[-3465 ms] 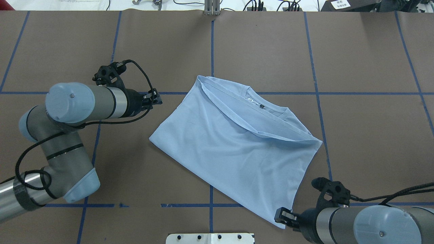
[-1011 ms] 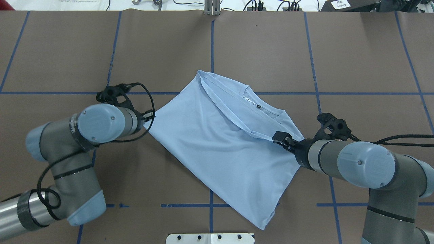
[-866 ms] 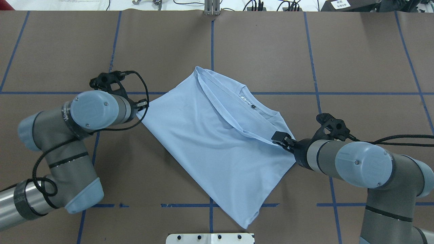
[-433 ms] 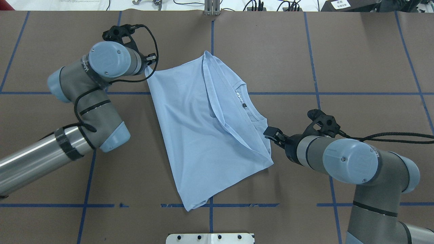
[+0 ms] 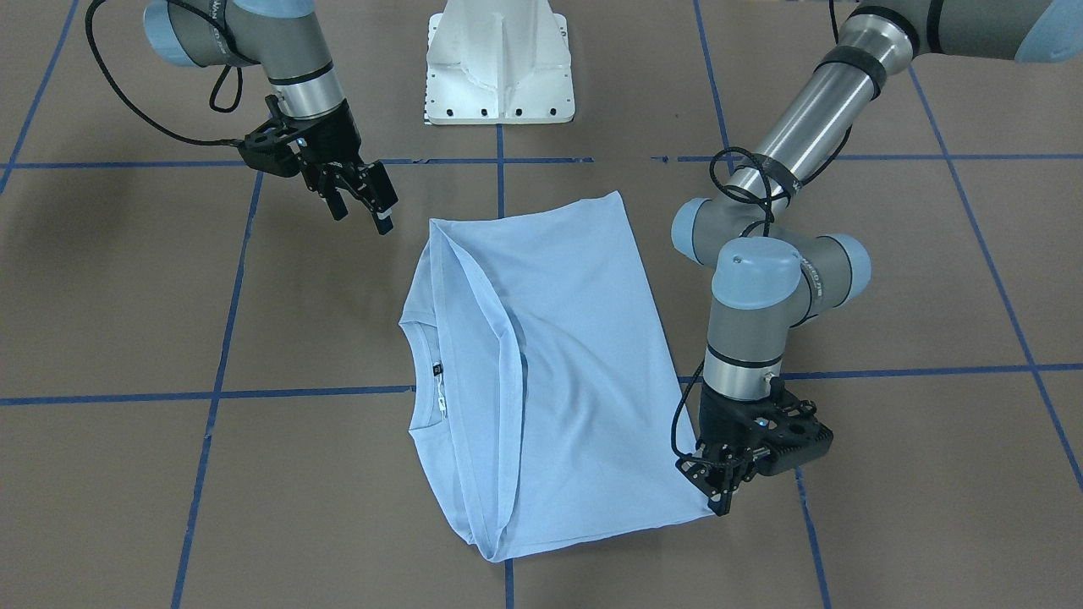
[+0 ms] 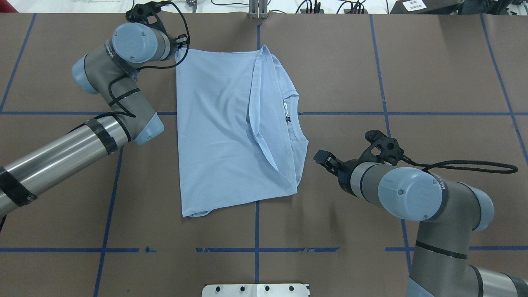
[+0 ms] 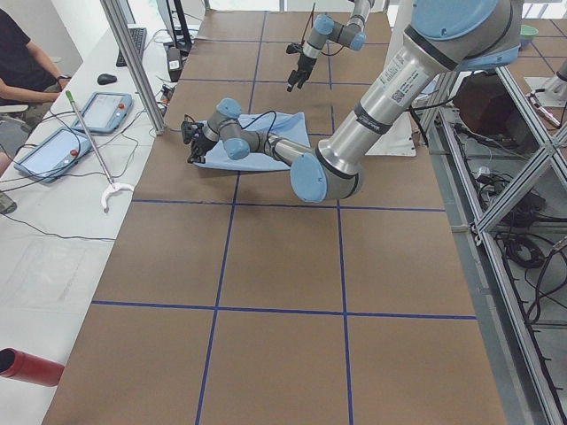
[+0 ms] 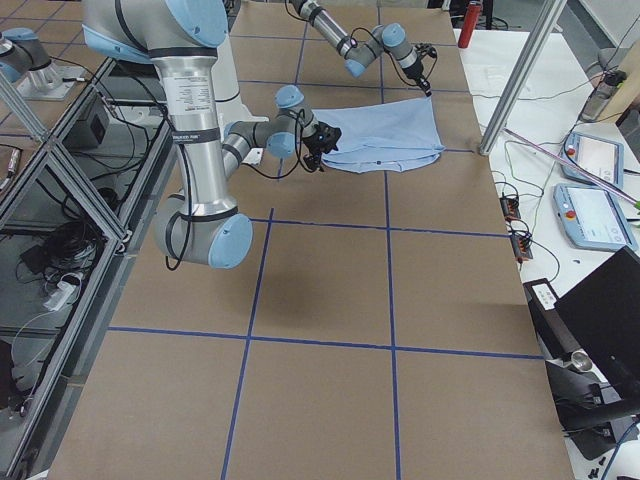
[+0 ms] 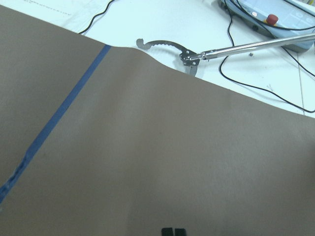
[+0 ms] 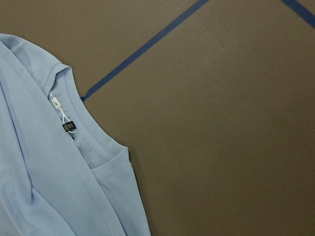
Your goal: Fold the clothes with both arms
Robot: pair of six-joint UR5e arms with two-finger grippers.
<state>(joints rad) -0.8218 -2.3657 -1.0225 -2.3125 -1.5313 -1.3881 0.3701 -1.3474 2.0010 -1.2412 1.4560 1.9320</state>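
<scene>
Nearest the robot stands the white pedestal [image 5: 499, 68], at the edge of a brown table [image 6: 371, 74] marked off by blue tape lines [image 6: 342, 113].

The right arm [image 6: 406, 194] reaches in from the robot's right. The right gripper [image 5: 364, 216] is held with its jaws apart and nothing between them. It is just beside the near right part of the T-shirt [image 6: 214, 136] and does not touch the cloth.

The light blue T-shirt lies folded and flat, left of centre. It lies across the lengthwise middle tape line and one crosswise line.
- The collar [image 10: 91, 135] faces the robot's right, with a dark label [image 10: 70, 127] inside it.
- The hem [image 6: 253, 90] is folded over and runs the length of the shirt just left of the collar.
- The right wrist view shows only the collar corner of the shirt and bare table.

The left arm [image 6: 53, 161] stretches across to the shirt's far left corner. There the left gripper [image 5: 719, 499] points down with its jaws closed on the corner of the cloth. In the left wrist view the fingertips [image 9: 168, 232] sit pressed together at the bottom edge, over bare table.

Beyond the far table edge, a metal grabber tool [image 9: 197, 54] lies on a white bench [image 9: 162, 19].
</scene>
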